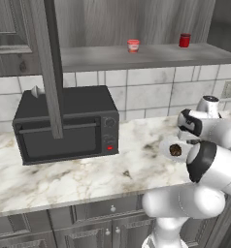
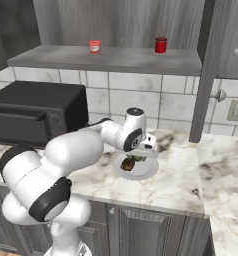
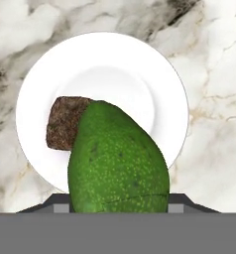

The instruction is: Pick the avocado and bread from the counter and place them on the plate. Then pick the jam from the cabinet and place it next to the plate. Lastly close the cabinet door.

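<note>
Tool [image 2: 141, 156] of the white arm hangs just above the plate [image 2: 147, 171] in the right base view, with the jam [image 2: 94, 47] and a darker red jar [image 2: 161, 45] on the open cabinet's shelf [image 2: 141, 62]. From the left base view, the bread [image 1: 175, 150] lies on the plate, right of a black microwave [image 1: 66, 126] on the marble table [image 1: 78, 179]. Seen from the hand view, the jaws are clamped on the avocado [image 3: 117, 158], held over the plate with the bread beside it.
</note>
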